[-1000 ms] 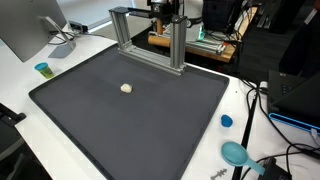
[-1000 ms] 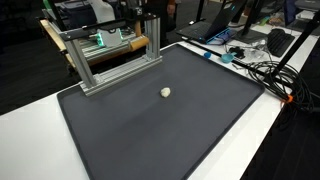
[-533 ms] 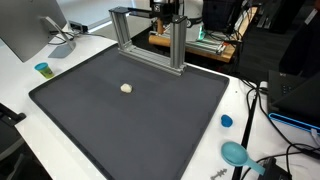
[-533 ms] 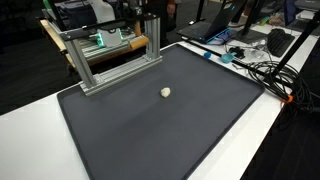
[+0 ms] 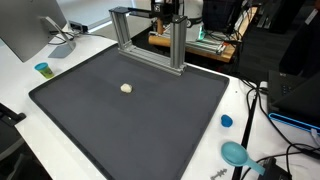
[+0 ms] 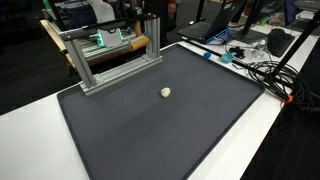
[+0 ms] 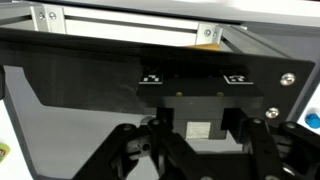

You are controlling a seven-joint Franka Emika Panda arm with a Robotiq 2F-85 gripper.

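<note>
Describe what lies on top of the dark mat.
A small pale lump lies near the middle of the mat; a metal frame stands at its far edge. The tabletop beneath is covered.

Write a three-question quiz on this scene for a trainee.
1. True or false: the small pale ball lies on the black mat, apart from the aluminium frame.
2. Pick one: what stands on the white table between the monitor and the mat? A, a red mug; B, a small teal cup; C, a banana.
3. Short answer: what colour is the small round cap that lies off the mat's edge near the cables?
Key: 1 true; 2 B; 3 blue.
</note>
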